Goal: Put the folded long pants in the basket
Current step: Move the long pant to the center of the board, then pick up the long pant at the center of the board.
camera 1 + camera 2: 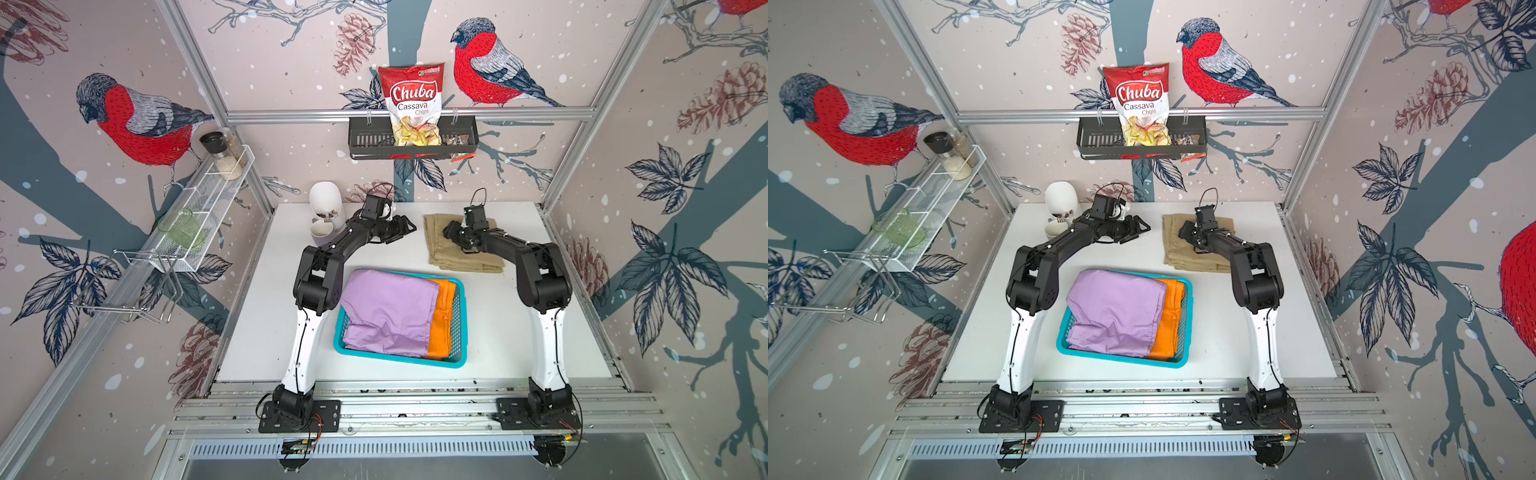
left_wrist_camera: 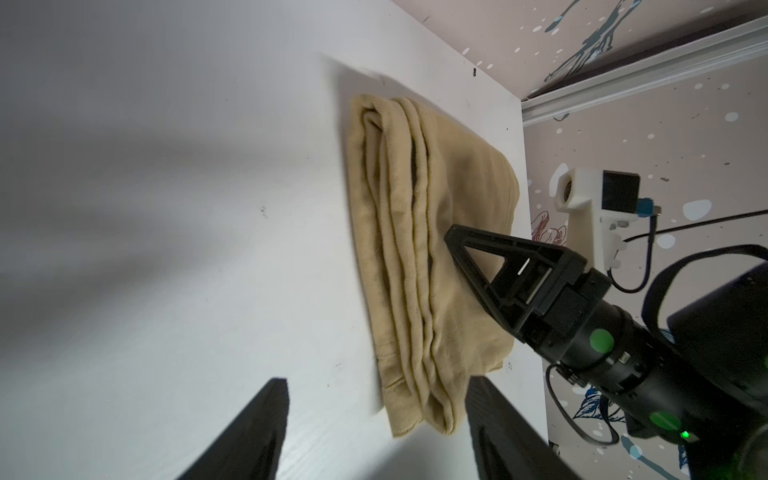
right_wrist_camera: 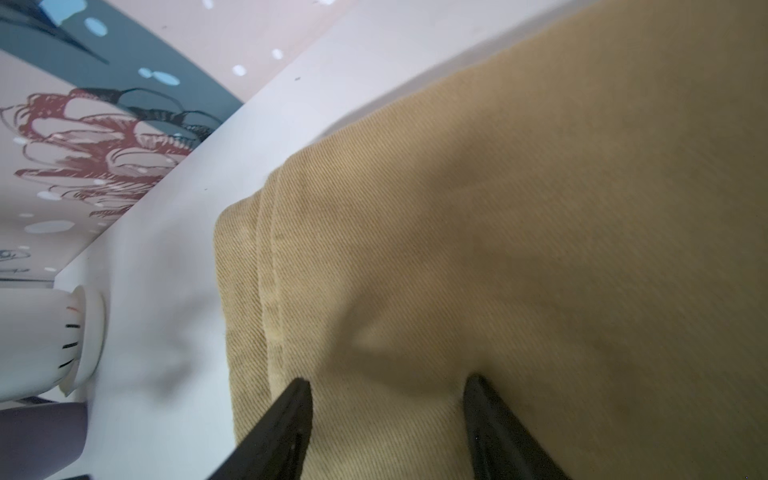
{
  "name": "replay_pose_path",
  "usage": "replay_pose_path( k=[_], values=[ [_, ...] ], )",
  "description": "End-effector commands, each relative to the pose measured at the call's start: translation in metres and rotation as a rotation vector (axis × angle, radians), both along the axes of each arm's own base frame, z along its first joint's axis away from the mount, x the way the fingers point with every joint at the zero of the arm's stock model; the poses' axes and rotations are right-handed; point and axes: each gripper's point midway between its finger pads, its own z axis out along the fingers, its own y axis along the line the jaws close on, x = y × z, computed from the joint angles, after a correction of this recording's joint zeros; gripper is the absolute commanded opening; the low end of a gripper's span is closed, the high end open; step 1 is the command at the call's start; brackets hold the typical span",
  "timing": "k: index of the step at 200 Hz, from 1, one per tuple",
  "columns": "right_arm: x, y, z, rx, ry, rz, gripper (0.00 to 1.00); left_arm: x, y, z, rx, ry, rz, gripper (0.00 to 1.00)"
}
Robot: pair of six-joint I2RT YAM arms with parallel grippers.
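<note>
Left arm base (image 1: 299, 409) sitting nearest the lens in both top views, its cables partly cut off below. Basket (image 1: 399, 360) sitting mid-table between the arms. Lilac pants (image 1: 386, 311) lying in it on top and hiding most of the orange pants (image 1: 442, 320); only a strip is showing on the right arm's side. Lilac also covering the far-left rim. Tan pants (image 1: 457, 259) lying on the table (image 1: 519, 332) beyond the basket, outside it, partly hidden by the right arm. Right gripper (image 1: 452, 233) hanging over the tan, left gripper (image 1: 405, 229) just beside it; jaws hard to make out here. Bag (image 1: 413, 104) in the rack (image 1: 365, 141) reading "Chuba Cassava Chips"; top logo unreadable, and the packet (image 1: 459, 145) is too small to read.

Left wrist: left fingers (image 2: 266, 428) getting cut off by the frame, standing apart with nothing between them. Only one right finger (image 2: 459, 239) showing over the tan.

Right wrist: blurring, tan filling most of the frame. Right jaws standing apart and clamping nothing; cannot tell if the tips are touching cloth. White cup (image 3: 62, 332) getting cut off at the edge.
</note>
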Motion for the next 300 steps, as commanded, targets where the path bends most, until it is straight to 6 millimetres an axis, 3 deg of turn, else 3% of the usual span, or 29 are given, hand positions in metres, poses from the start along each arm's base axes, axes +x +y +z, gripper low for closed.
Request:
replay_pose_path(
  k=[1,31,50,63,72,110,136,155,211,237,257,282,291,300],
  values=[
    [-0.048,0.009,-0.040,-0.003,0.277,0.045,0.64,0.007,-0.005,-0.005,-0.022,0.024,-0.001,0.73],
    [-0.031,0.003,0.011,0.082,0.175,0.048,0.66,0.016,-0.011,-0.018,-0.029,0.044,0.005,0.75],
    [-0.027,-0.020,0.041,0.103,0.108,0.064,0.75,0.015,-0.015,-0.026,-0.017,0.057,0.005,0.75],
    [-0.026,-0.040,0.052,0.099,0.078,0.087,0.82,0.012,-0.018,-0.031,-0.012,0.069,0.003,0.76],
    [-0.026,-0.058,0.052,0.083,0.079,0.087,0.87,0.010,-0.021,-0.034,-0.010,0.076,0.000,0.77],
    [-0.037,-0.134,0.027,0.038,0.150,0.058,0.88,0.001,-0.035,-0.038,-0.005,0.087,-0.019,0.78],
    [-0.047,-0.165,0.002,0.047,0.198,0.038,0.89,-0.006,-0.047,-0.042,-0.011,0.096,-0.026,0.78],
    [-0.055,-0.159,-0.012,0.088,0.226,0.084,0.89,-0.008,-0.052,-0.049,-0.016,0.109,-0.023,0.78],
    [-0.070,-0.090,-0.036,0.131,0.282,0.229,0.82,-0.009,-0.054,-0.072,-0.003,0.151,0.003,0.77],
    [-0.068,-0.076,-0.044,0.162,0.291,0.224,0.75,-0.007,-0.055,-0.081,-0.004,0.167,0.013,0.71],
    [-0.064,-0.070,-0.044,0.208,0.279,0.211,0.60,-0.004,-0.059,-0.085,-0.014,0.175,0.012,0.54],
    [-0.061,-0.061,-0.037,0.245,0.254,0.213,0.36,0.001,-0.065,-0.080,-0.039,0.166,0.010,0.18],
    [-0.059,-0.057,-0.032,0.252,0.241,0.217,0.28,0.003,-0.066,-0.077,-0.048,0.163,0.012,0.00],
    [-0.057,-0.054,-0.028,0.255,0.230,0.217,0.20,0.006,-0.067,-0.072,-0.053,0.155,0.018,0.00]
  ],
)
